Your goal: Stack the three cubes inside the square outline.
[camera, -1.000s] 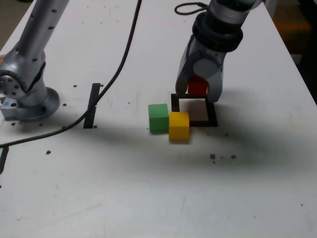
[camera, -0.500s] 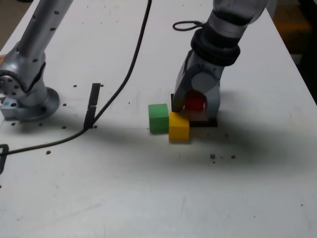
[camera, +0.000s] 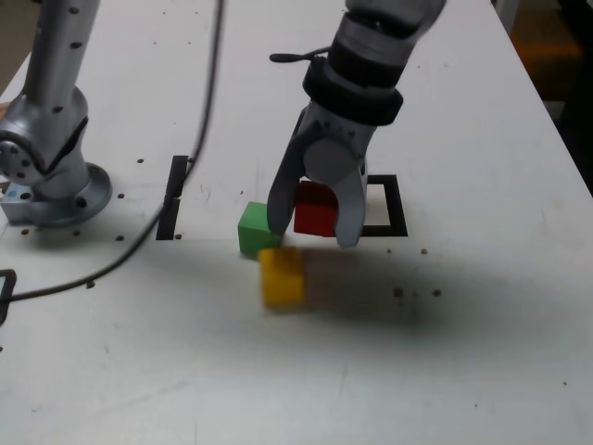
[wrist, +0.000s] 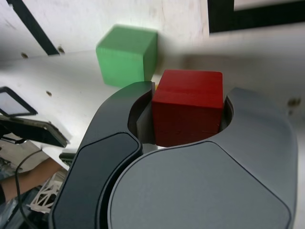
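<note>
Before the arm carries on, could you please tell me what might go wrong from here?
The gripper, closed on the red cube, is right beside the green cube and yellow cube, so it may well knock either. The red cube is outside the square outline; released here, it would probably miss its target.

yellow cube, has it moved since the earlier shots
Yes: the yellow cube has shifted toward the exterior view's left and bottom, away from the square outline.
</note>
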`<state>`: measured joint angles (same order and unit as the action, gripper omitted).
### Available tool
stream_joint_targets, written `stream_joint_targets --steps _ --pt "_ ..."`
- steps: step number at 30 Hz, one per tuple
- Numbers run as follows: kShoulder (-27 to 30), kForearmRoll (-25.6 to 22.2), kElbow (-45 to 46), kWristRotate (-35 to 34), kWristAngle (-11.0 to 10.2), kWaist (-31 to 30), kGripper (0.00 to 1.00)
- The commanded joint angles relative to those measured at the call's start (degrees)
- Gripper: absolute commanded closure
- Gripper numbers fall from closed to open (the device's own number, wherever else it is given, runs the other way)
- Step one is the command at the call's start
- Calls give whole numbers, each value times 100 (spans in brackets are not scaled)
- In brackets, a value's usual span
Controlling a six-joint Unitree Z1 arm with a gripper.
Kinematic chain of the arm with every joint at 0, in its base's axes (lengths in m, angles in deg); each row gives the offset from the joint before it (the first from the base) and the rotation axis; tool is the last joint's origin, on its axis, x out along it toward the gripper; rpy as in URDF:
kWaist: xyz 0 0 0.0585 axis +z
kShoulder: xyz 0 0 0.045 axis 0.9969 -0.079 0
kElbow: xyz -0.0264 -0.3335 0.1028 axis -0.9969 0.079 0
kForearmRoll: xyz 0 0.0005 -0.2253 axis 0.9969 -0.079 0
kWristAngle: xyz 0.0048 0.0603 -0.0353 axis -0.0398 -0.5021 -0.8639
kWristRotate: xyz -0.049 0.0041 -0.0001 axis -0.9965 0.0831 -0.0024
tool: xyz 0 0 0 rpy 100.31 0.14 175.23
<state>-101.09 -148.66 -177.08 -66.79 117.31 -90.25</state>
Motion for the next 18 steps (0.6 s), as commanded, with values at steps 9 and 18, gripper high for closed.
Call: stream_joint_targets --steps 9,18 --pt "96 366 -252 -2 -813 123 84" --pt "-108 721 -161 128 -1065 264 84"
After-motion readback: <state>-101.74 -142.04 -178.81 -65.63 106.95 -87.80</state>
